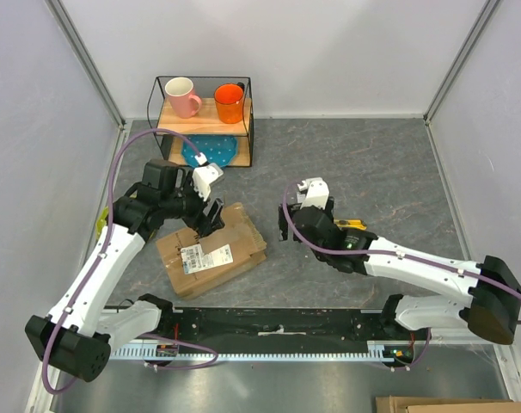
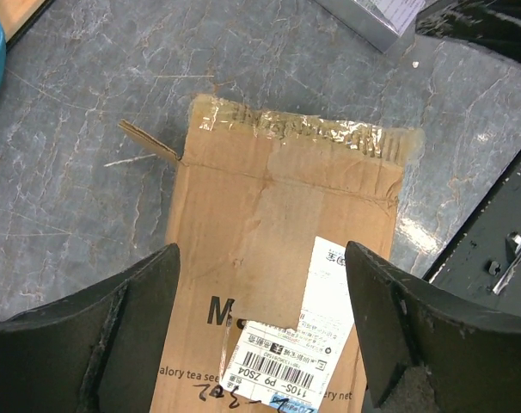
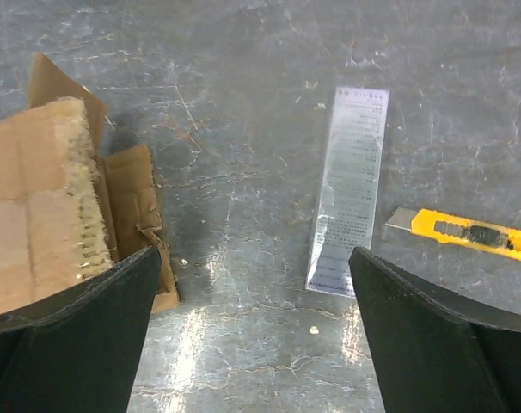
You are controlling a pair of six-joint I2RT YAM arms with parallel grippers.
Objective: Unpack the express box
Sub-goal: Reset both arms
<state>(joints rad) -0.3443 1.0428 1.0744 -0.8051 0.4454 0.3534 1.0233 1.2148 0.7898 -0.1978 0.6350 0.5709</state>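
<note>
Left tool [image 1: 211, 215] with fingers wide apart, nothing between them, poised over the far end of the express box [image 1: 211, 251]. Right tool [image 1: 285, 226] likewise spread wide and empty, above the grey surface [image 1: 372, 163] just right of the box. Express box lying left of centre, toward the near side, turned at an angle, white barcode label [image 1: 194, 255] facing up, dark print beside it. Crinkled clear tape [image 2: 303, 131] along one edge of the box in the left wrist view; loose cardboard flap [image 3: 127, 198] sticking out at the end seen in the right wrist view. Silver packet [image 3: 351, 189] flat on the surface right of the box, yellow utility knife [image 3: 471, 232] near it on the far side from the box, not touching. Wire rack [image 1: 207, 116] at the far side of the surface, pink mug [image 1: 181, 95] and orange mug [image 1: 229, 101] on its wooden shelf, blue item [image 1: 211, 151] underneath
</note>
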